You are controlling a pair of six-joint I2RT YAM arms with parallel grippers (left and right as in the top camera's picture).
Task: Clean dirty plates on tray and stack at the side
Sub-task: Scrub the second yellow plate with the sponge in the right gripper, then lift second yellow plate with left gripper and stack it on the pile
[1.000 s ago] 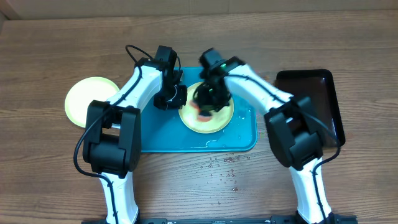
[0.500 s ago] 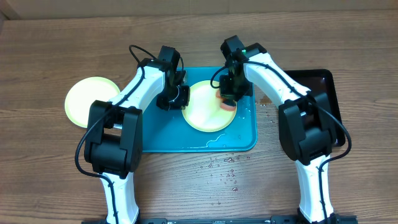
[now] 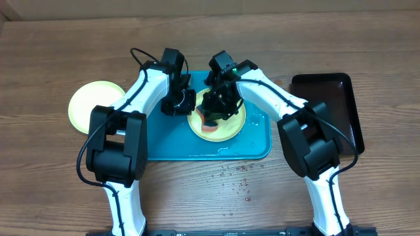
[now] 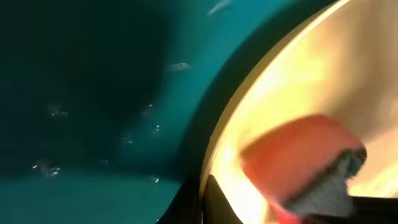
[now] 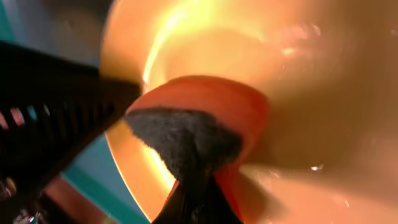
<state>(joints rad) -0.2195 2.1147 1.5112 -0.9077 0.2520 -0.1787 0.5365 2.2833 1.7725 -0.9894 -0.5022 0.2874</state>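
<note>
A yellow-green plate (image 3: pixel 226 128) lies on the turquoise tray (image 3: pixel 167 141). My left gripper (image 3: pixel 187 105) is shut on the plate's left rim (image 4: pixel 249 93), fingers pinching the edge (image 4: pixel 202 199). My right gripper (image 3: pixel 216 108) is shut on an orange sponge with a dark grey scrub side (image 5: pixel 205 124) and presses it on the left part of the plate (image 5: pixel 323 74). The sponge also shows in the left wrist view (image 4: pixel 298 162) and overhead (image 3: pixel 211 126). A second yellow-green plate (image 3: pixel 88 105) lies on the table left of the tray.
A narrow black tray (image 3: pixel 335 111) sits at the right. Water pools on the turquoise tray's right part (image 3: pixel 259 121), and droplets dot the wooden table (image 3: pixel 239 180) in front of it.
My right gripper has swept the sponge from the plate's right side back to its left side. The plate shifted slightly. The left gripper keeps its hold on the rim.
</note>
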